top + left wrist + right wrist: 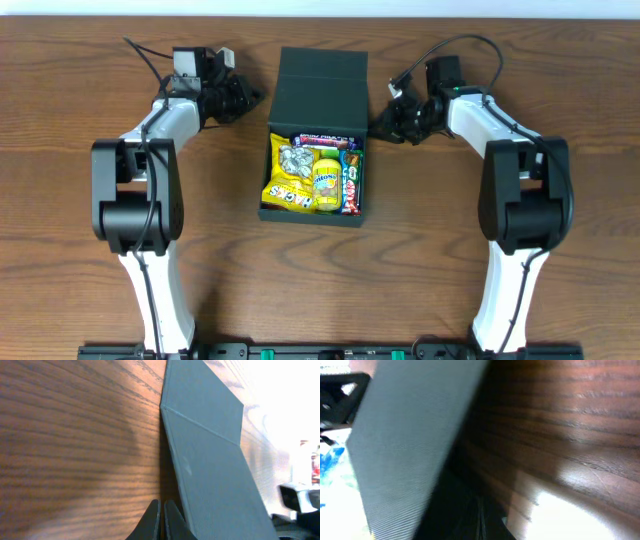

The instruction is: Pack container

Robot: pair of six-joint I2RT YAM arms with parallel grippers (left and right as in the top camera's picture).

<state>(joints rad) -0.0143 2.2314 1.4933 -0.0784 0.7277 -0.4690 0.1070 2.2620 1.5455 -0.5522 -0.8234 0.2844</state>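
Teal-black container (312, 215) centred on table (80, 80), packed with snack packets (310, 170), lid flap (322, 75) laid open at the far side. Left gripper (161, 510) pinched together, empty, beside flap's left edge; right gripper (383, 125) close by right edge, jaws shut. Expect uneven lifting to twist flap or skid container; use bare table either side.

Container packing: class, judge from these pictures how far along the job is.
Done: snacks fill the container. In hand: the left fingers and right fingers flank the open lid. Left: closing the lid.
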